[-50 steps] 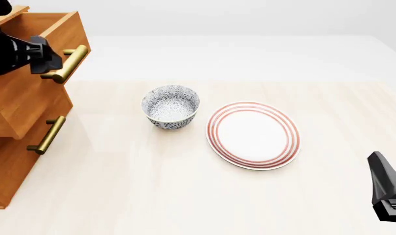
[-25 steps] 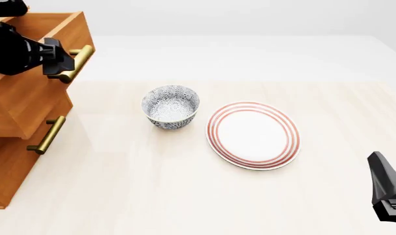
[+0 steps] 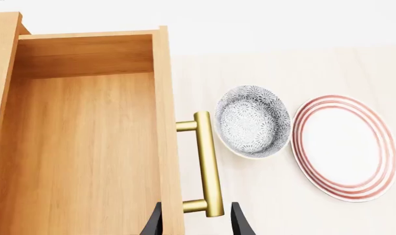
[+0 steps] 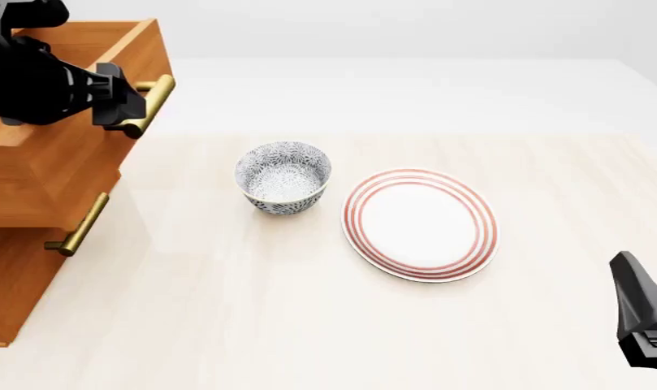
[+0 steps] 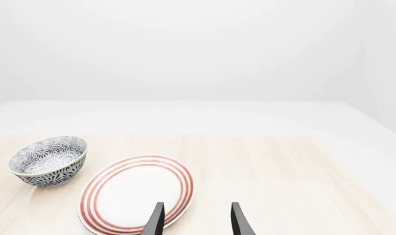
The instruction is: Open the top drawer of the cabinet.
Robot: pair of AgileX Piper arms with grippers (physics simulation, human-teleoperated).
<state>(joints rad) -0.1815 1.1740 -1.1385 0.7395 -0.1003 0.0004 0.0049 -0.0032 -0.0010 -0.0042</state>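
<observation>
The top drawer [image 4: 84, 97], a deep box of smooth orange-brown wood with nothing inside, juts out of the cabinet [image 4: 19, 268] at nine o'clock on the table [image 4: 306, 325]. The left gripper [image 4: 127, 91] has its black fingers [image 3: 240, 223] parted astride the front panel and the round brass handle [image 3: 207, 164]. At centre sit a blue-patterned bowl [image 4: 283, 177] and, at its three o'clock, a red-ringed plate [image 4: 421, 223], both bare; the right gripper [image 5: 196, 220] hovers parted, grasping nothing.

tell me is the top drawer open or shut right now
Open. The top drawer juts out past the drawers below, and the left wrist view looks into its bare inside. The left gripper is at its brass handle.
</observation>
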